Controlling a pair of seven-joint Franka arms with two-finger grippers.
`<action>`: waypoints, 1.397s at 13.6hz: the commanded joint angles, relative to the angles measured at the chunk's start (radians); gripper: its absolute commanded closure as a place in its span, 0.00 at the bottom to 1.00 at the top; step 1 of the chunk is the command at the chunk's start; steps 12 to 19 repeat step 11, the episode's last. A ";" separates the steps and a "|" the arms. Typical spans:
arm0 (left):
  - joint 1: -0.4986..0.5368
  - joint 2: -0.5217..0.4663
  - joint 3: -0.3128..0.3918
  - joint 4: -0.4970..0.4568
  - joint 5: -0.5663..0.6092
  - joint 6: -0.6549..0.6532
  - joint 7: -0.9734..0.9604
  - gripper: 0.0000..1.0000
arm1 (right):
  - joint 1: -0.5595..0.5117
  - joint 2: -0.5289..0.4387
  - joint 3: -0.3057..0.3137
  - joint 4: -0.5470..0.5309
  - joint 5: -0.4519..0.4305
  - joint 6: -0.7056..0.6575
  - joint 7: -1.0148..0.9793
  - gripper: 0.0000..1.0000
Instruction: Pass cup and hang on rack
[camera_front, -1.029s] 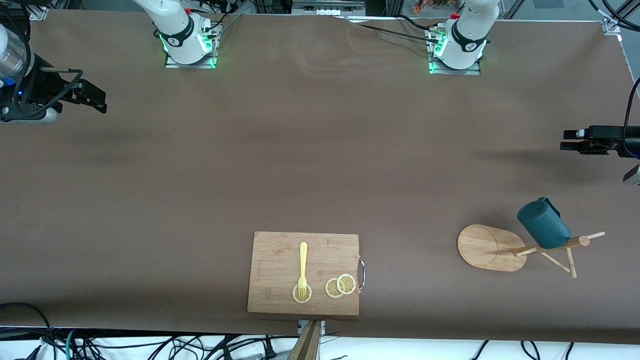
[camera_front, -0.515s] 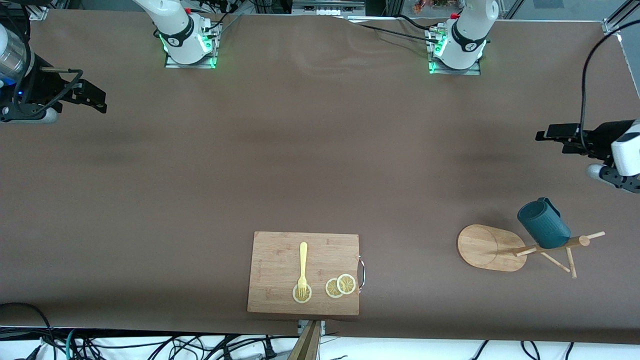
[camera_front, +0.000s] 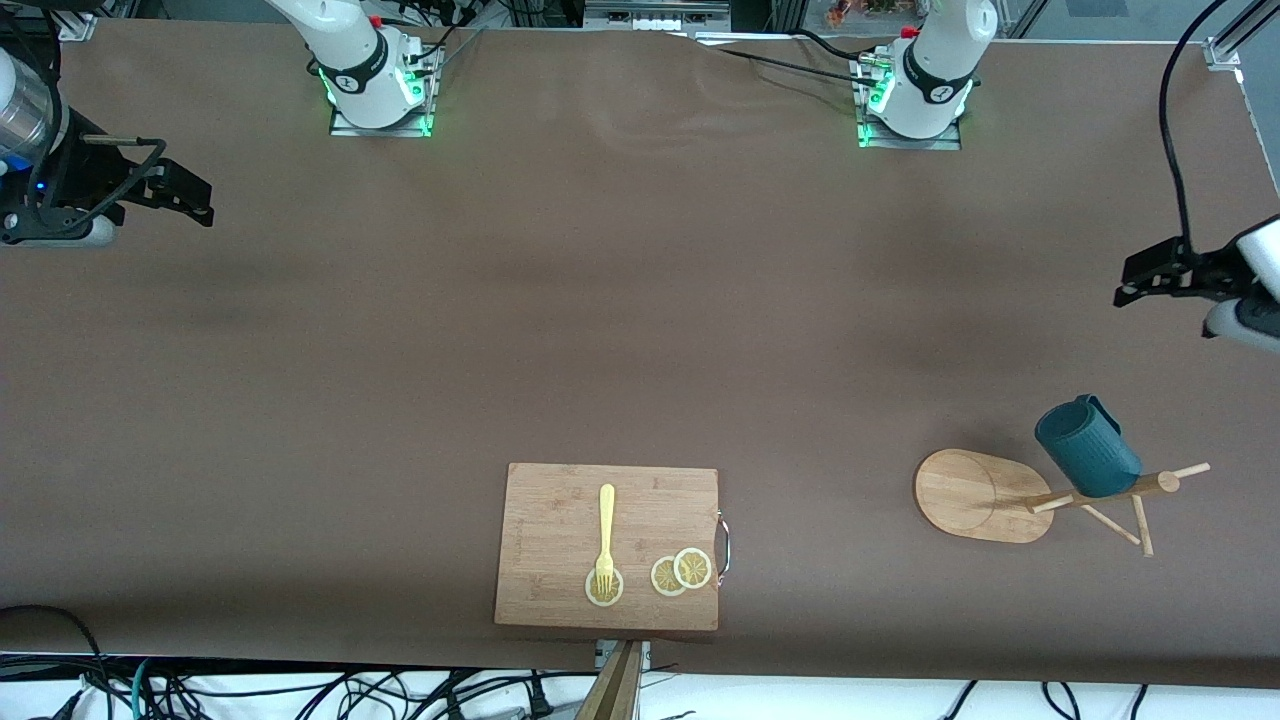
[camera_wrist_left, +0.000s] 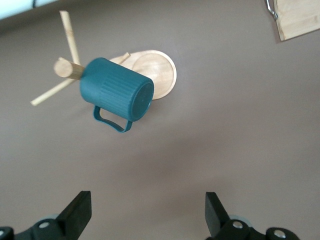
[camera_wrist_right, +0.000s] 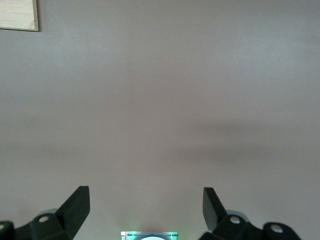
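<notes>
Teal and ribbed, the cup (camera_front: 1087, 447) hangs on the rack (camera_front: 1040, 495), which stands on the brown counter (camera_front: 620, 330) toward the left arm's end. The left hand (camera_front: 1150, 278) hovers over bare counter near that end, fingers (camera_wrist_left: 80, 212) spread wide apart, holding and touching nothing; its wrist view looks onto the cup's base and handle. The right hand (camera_front: 175, 190) waits over the counter's right-arm end, its fingers (camera_wrist_right: 77, 205) likewise fully apart and empty. A wooden cutting board (camera_front: 560, 545) carries a yellow fork (camera_front: 606, 535) and lemon slices (camera_front: 681, 571). No readable writing shows anywhere.
</notes>
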 joint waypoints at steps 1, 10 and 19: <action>-0.014 -0.058 0.005 -0.026 0.020 -0.061 -0.193 0.00 | -0.006 0.004 0.003 0.016 -0.006 -0.018 -0.001 0.00; -0.060 -0.038 0.002 -0.023 0.017 -0.099 -0.344 0.00 | -0.006 0.004 0.005 0.016 -0.003 -0.019 0.004 0.00; -0.059 -0.038 0.002 -0.023 0.016 -0.099 -0.344 0.00 | -0.006 0.004 0.005 0.016 -0.003 -0.018 0.004 0.00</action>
